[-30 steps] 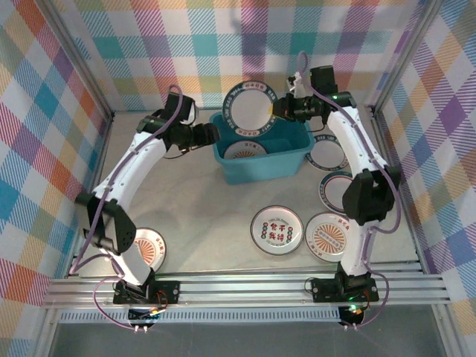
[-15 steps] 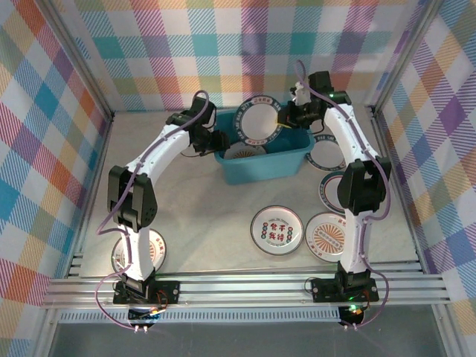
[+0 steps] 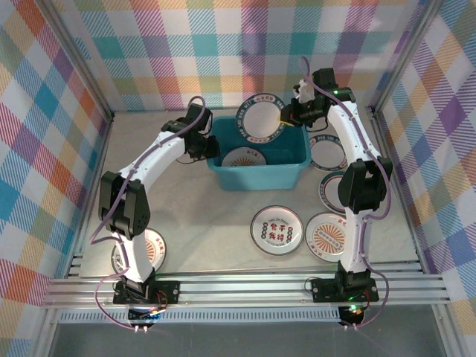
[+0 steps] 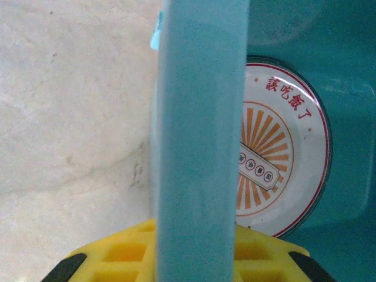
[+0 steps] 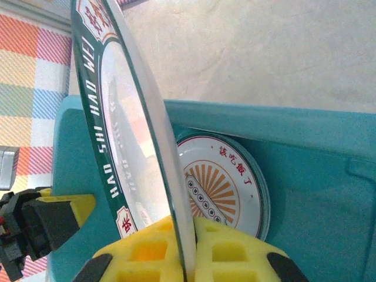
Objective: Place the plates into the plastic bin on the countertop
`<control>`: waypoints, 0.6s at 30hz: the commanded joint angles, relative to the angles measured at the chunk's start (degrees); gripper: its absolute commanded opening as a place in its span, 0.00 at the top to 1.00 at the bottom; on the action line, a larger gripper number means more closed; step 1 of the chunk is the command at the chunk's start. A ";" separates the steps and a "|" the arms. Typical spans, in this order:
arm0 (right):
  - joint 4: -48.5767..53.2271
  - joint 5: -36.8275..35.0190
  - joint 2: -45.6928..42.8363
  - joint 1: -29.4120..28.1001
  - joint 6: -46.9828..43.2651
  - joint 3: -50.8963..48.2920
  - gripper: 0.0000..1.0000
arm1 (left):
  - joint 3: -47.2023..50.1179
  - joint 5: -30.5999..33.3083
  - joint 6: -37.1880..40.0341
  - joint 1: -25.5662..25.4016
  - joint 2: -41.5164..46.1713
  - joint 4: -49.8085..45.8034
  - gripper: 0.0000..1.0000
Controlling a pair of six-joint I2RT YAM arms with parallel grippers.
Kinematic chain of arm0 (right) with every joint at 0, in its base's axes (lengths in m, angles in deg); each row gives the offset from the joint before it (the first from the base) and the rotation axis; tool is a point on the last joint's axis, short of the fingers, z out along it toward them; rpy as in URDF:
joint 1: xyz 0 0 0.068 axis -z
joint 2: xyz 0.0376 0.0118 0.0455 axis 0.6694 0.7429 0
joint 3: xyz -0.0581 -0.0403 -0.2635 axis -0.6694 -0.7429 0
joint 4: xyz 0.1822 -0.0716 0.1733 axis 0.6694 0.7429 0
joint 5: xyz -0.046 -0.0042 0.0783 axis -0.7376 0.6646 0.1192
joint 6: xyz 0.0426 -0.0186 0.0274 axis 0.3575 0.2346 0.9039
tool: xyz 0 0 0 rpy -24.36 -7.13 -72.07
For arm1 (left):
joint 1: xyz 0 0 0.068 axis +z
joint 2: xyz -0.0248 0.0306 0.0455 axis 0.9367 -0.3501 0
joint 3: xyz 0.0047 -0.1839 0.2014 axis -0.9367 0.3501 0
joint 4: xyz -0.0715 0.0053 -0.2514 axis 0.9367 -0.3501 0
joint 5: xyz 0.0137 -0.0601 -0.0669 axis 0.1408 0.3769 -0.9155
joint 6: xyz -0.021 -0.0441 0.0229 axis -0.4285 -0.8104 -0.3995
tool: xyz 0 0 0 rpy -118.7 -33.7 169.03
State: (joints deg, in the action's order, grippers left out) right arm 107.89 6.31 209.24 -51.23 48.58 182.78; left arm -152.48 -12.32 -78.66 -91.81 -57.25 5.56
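Booth is closed on three sides with plaid cloth: back wall, left wall, right wall. Pastel checks in orange, teal, purple and yellow. Bare aluminium posts run along the back corners. Countertop is beige-grey and matte; left wrist view shows faint scuffs and cracks on it. Slotted aluminium rails span the near edge. Light is even and diffuse, shadows soft.
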 commanded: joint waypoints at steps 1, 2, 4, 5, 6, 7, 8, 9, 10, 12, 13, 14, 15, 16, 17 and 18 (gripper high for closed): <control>2.66 2.67 -1.84 0.55 -0.98 1.76 0.99 | 4.36 2.19 -1.19 -0.11 4.16 -0.05 0.80; 2.76 3.06 -2.12 0.58 -0.72 1.17 0.99 | 5.49 2.60 -1.67 -0.15 5.11 0.42 0.81; 2.14 3.76 -2.95 0.51 -0.05 -0.31 0.99 | 7.43 3.84 -2.69 -0.40 6.76 1.84 0.81; 1.44 4.11 -3.58 0.51 0.35 -1.32 0.99 | 8.42 4.59 -3.23 -0.66 7.59 2.77 0.81; 0.78 4.54 -4.12 0.43 0.55 -2.17 0.99 | 9.17 5.27 -3.70 -0.92 8.24 3.45 0.81; 0.14 5.36 -4.68 0.27 0.46 -2.99 0.99 | 9.84 6.38 -4.26 -1.34 8.81 3.82 0.82; -0.34 6.02 -5.34 0.11 0.28 -3.70 0.99 | 10.45 7.84 -4.77 -1.86 9.48 4.27 0.83; -0.33 6.08 -5.80 -0.22 -0.03 -4.09 0.99 | 11.08 8.92 -4.95 -2.39 10.08 4.84 0.83; 0.18 6.04 -6.31 -0.60 -0.69 -4.38 0.99 | 11.76 10.12 -5.08 -3.00 10.83 5.65 0.83; 1.31 5.79 -7.15 -1.27 -1.68 -4.97 0.99 | 13.09 12.28 -5.36 -4.15 11.96 7.01 0.83; 1.53 5.87 -7.71 -1.41 -1.83 -5.57 0.99 | 13.47 13.36 -5.58 -4.69 12.39 7.34 0.84; 1.39 6.04 -8.43 -1.42 -1.67 -6.38 0.98 | 13.67 14.31 -5.69 -5.21 12.79 7.71 0.84; 0.85 6.07 -9.32 -1.42 -1.42 -7.36 0.98 | 13.83 15.23 -5.75 -5.55 13.09 7.91 0.85; 0.06 5.92 -10.21 -1.42 -1.27 -8.26 0.98 | 14.03 16.18 -5.79 -6.05 13.57 8.25 0.86; -0.71 5.63 -11.04 -1.38 -0.90 -8.88 0.98 | 14.43 17.06 -5.80 -6.53 14.09 8.67 0.86; -1.20 5.49 -11.57 -1.42 -0.64 -9.26 0.98 | 14.80 17.61 -5.87 -6.77 14.52 9.08 0.87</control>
State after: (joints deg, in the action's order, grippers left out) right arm 108.77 9.67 202.00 -52.22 48.42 174.36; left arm -138.54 2.17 -83.29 -97.41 -45.97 11.07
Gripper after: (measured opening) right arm 0.085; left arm 0.190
